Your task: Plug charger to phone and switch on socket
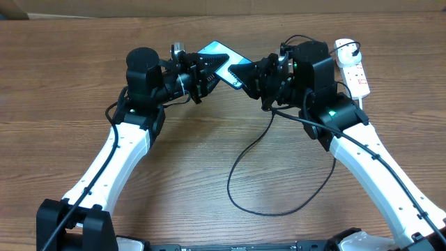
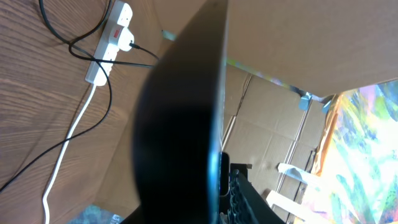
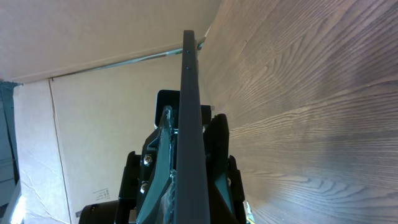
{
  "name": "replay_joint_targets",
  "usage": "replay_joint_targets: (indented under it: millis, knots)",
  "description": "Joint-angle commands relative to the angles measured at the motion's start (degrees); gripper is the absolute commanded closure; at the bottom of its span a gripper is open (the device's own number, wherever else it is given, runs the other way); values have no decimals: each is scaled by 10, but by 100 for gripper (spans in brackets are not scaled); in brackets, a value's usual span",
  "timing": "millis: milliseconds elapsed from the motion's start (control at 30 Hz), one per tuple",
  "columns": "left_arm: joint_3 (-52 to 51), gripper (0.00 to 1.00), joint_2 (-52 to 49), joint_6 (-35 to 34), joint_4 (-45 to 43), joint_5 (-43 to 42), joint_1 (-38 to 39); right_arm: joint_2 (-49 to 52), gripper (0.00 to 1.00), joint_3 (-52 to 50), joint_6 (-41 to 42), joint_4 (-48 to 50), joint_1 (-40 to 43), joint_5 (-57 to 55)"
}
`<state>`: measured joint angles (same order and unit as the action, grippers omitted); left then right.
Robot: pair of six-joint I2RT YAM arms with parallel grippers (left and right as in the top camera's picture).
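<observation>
The phone [image 1: 217,56], with its blue screen, is held off the table between both grippers at the top middle. My left gripper [image 1: 202,73] is closing on its left part. In the left wrist view the phone's dark back [image 2: 180,124] fills the middle beside a ribbed finger [image 2: 217,193]. My right gripper [image 1: 256,75] is shut on the other end, with its jaws [image 3: 189,162] flanking the phone's thin edge [image 3: 188,74]. The charger's black cable [image 1: 237,167] loops over the table below the right gripper; its tip is hidden. The white socket [image 1: 353,70] lies at the far right and also shows in the left wrist view [image 2: 111,40].
A thick white cord [image 2: 68,137] trails from the socket across the wooden table [image 1: 174,174]. Cardboard walls [image 2: 273,137] stand behind the table's far edge. A colourful sheet [image 2: 367,143] is at the right of the left wrist view.
</observation>
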<state>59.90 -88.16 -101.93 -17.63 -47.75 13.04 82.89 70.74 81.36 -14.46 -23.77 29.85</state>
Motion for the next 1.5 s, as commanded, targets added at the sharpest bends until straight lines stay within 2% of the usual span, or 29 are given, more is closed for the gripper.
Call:
replay_joint_targets:
  millis: [0,67,233,367,633,733,800,833,900,1067,1133,1267,1300,1333,1467]
  knots:
    - [2,79,1,-1,-2,3,0,-5,96,16,-2,7,-3,9]
    - [2,83,1,-1,-2,3,0,-5,96,16,-4,6,-3,9]
    - [2,84,1,-1,-2,3,0,-5,96,16,-4,6,-3,9]
    - [2,90,1,-1,-2,3,0,-5,96,16,-4,6,-3,9]
    - [2,96,1,-1,-3,4,0,-5,96,16,-3,-7,-3,18]
    - [2,96,1,-1,-2,4,-1,-5,83,16,-4,-21,-3,18]
    - [2,96,1,-1,-2,3,-4,-5,63,16,-4,-26,-3,18]
    - [2,96,1,-1,-2,3,-6,-5,45,16,-4,-28,-3,19]
    - [2,96,1,-1,-2,3,-9,-5,28,16,-6,-28,-3,22]
    - [2,96,1,23,-1,7,-18,-5,12,16,-38,-28,-3,24]
    - [2,96,1,48,10,17,-23,-5,0,16,-64,-28,-3,24]
    - [2,96,1,117,89,44,-37,-5,0,16,-122,-55,-3,15]
    - [2,96,1,188,151,64,-49,-5,0,16,-158,-92,-3,-10]
    - [2,96,1,222,166,67,-54,-5,0,16,-172,-111,-3,-23]
    - [2,96,1,377,180,49,-71,-5,0,16,-251,-184,-3,-94]
